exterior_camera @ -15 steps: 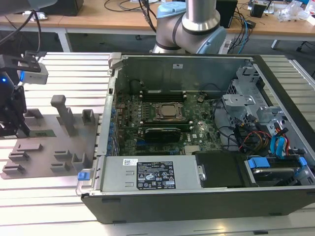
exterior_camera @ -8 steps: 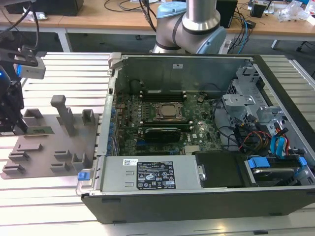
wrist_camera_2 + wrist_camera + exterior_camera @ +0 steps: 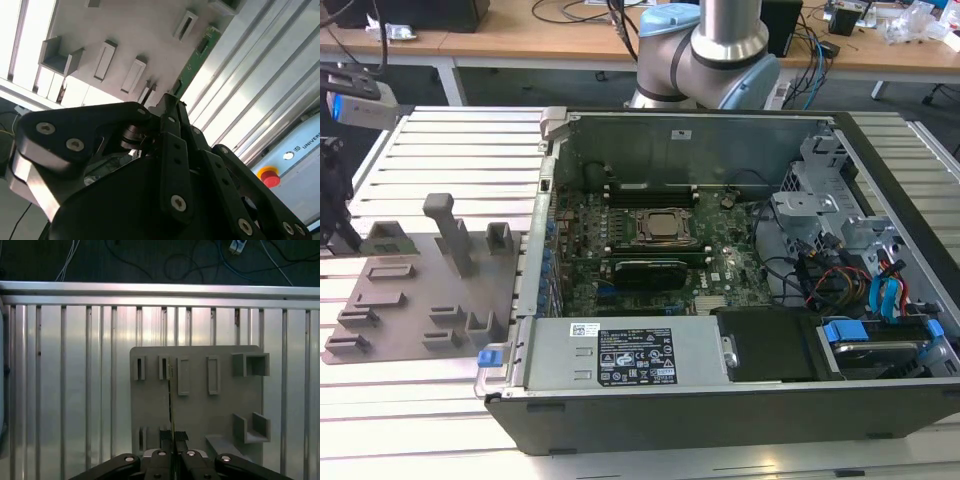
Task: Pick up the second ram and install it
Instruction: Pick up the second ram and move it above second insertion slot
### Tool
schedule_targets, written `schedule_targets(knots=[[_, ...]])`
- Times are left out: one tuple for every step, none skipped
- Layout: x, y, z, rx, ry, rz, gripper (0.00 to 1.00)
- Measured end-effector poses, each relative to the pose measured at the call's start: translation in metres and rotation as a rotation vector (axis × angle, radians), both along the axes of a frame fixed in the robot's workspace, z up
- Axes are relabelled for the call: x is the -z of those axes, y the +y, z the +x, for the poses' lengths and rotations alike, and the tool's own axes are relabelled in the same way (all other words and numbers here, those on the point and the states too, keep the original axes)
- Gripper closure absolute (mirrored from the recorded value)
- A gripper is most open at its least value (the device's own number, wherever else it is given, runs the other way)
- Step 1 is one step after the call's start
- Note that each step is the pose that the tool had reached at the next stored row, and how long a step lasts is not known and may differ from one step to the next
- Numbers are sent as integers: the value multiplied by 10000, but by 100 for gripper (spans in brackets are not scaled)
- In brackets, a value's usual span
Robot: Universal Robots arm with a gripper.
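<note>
Both my fingers (image 3: 181, 436) pinch ram (image 3: 196, 62) edgewise, clear of fixture (image 3: 200, 410) slots; pick step, gripped, already lifted, I judge; lift called for straight pull

Printed matter: labels and lettering, none of it legible in full.
Large black label (image 3: 635, 357) with white print on power-supply cover (image 3: 545, 350), print too small to read; small white sticker (image 3: 583, 329) beside it; white sticker (image 3: 678, 133) on chassis rear wall (image 3: 740, 140); in the second wrist view, cut-off dark lettering (image 3: 307, 142) on white panel (image 3: 305, 160) near red button (image 3: 270, 177).
</note>
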State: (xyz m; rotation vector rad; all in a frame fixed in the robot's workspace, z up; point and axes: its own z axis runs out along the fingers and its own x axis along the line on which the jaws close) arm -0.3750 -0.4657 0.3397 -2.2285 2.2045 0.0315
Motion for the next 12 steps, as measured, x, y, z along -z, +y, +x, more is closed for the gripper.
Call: schedule_targets(knots=[[-49,0,0,0,0,1,87],[-91,0,0,0,0,1,87],[-124,0,0,0,0,1,87],[-172,0,0,0,0,0,87],[-223,0,0,0,0,1,87],[-289,0,0,0,0,1,87],[-361,0,0,0,0,0,87],[-419,0,0,0,0,0,87],[-487,0,0,0,0,1,87],[-543,0,0,0,0,0,87],[-589,0,0,0,1,0,87],[-630,0,0,0,0,1,87]])
